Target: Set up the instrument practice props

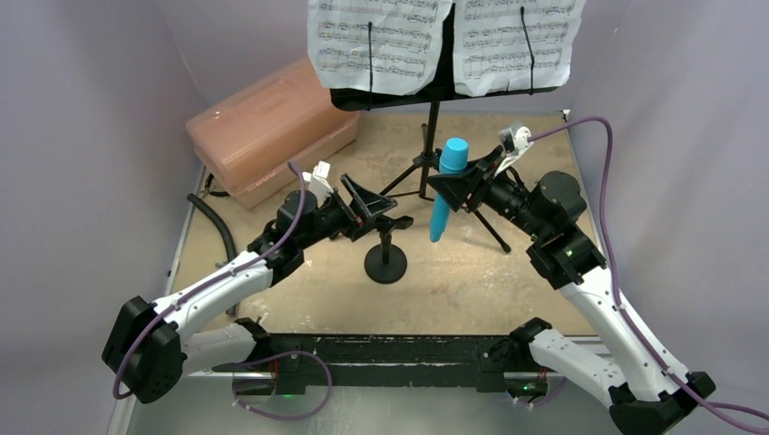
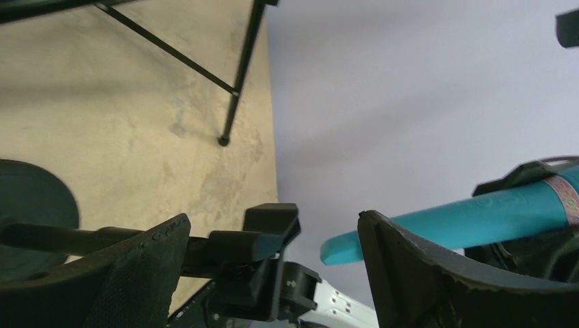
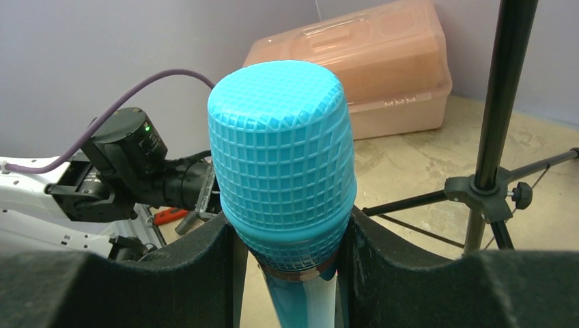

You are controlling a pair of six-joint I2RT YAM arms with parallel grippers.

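the tan worktop (image 1: pixel 299 299) fills the view from above, with both arm bases at six o'clock

a pink translucent box (image 1: pixel 272 127), lid shut, lies at ten o'clock against the far left edge

the black tripod music stand (image 1: pixel 433 118) stands at twelve o'clock, its legs spread on the worktop; two white sheet-music pages rest side by side on its desk, the left page (image 1: pixel 376 41) and the right page (image 1: pixel 517 41), each crossed by a thin black retaining arm

the left arm reaches in from seven o'clock; the left pincer (image 1: pixel 379 210) stands wide open around the top of the small black mic stand (image 1: pixel 385 263), whose clip sits between the fingers in the left wrist view and does not touch the right-hand finger

the mic stand is upright on its round base near the middle of the worktop

the right arm comes in from four o'clock; the right pincer (image 1: pixel 456 181) is clamped on the cyan-blue microphone (image 1: pixel 444 195) just under its gridded head, head up and tail pointing down, slightly tilted, at the mic stand's two o'clock and just beside its clip

a small red-handled tool (image 3: pixel 166 216) shows in the right wrist view, partly hidden behind the left arm
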